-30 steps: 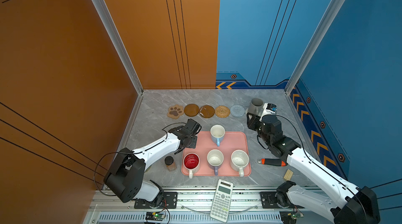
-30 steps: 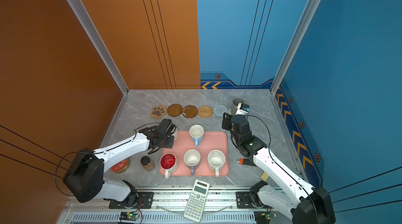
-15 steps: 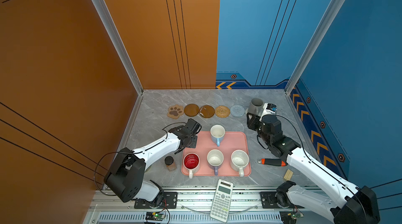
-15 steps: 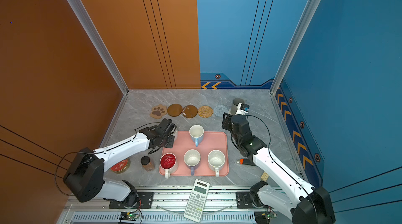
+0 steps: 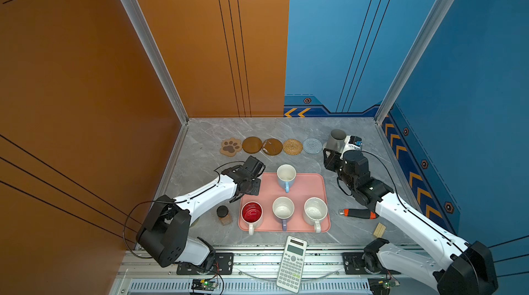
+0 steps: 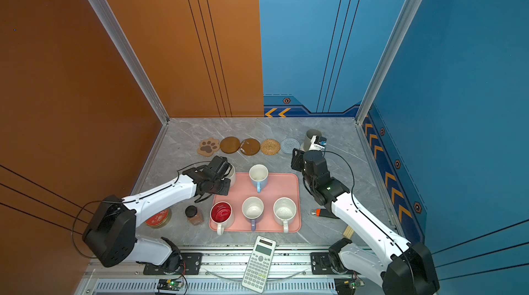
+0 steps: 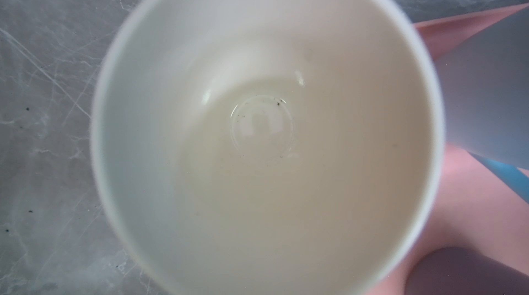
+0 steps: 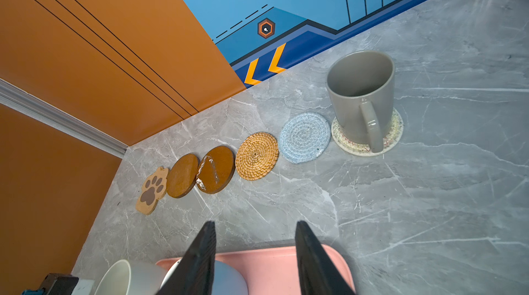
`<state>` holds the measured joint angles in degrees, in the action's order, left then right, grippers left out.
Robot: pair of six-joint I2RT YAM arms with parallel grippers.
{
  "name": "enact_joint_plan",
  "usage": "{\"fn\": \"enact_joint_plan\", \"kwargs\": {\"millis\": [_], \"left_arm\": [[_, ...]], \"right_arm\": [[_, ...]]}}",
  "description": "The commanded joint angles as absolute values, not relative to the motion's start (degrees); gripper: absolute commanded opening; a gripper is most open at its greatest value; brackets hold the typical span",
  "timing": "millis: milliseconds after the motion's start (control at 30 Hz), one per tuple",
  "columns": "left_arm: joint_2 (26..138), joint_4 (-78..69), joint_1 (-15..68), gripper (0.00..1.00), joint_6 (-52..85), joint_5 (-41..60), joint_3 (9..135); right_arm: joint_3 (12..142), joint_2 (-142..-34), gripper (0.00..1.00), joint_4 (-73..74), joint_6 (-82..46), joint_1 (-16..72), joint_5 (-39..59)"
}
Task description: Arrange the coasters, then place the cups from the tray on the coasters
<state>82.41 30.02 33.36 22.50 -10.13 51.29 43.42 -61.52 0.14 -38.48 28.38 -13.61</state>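
Note:
Six coasters lie in a row at the back: paw (image 5: 230,146), two brown discs (image 5: 252,145) (image 5: 272,146), rattan (image 5: 292,146), grey-blue (image 5: 312,146) and whitish (image 8: 396,127). The grey cup (image 5: 336,139) stands on the whitish one. The pink tray (image 5: 312,184) holds the light blue (image 5: 286,176), red-inside (image 5: 252,213), lavender (image 5: 283,209) and speckled (image 5: 315,210) cups. My left gripper (image 5: 253,183) is shut on the white cup (image 7: 263,136) at the tray's back left corner; its jaws are hidden. My right gripper (image 8: 254,225) is open and empty over the tray's back right edge.
A brown jar (image 5: 223,213) and a red tin (image 6: 157,217) stand left of the tray. An orange-handled tool (image 5: 357,213) and a wooden piece (image 5: 379,230) lie under the right arm. A calculator (image 5: 292,263) rests on the front rail. Walls close the left, back and right.

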Motion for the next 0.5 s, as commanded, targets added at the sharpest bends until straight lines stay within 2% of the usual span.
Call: {"fn": "enact_joint_plan", "kwargs": {"millis": [0,467], "left_arm": [[80.6,28.9,32.7,0.0,21.5,-9.6,54.4],[80.9,28.9,28.5,0.0,20.2,-7.8,57.2]], "right_arm": [[43.1,-61.8,0.44,1.3,-39.1,27.9,-13.0],[43.3,-61.5,0.42,0.4,-38.7,26.9,-10.7]]}}
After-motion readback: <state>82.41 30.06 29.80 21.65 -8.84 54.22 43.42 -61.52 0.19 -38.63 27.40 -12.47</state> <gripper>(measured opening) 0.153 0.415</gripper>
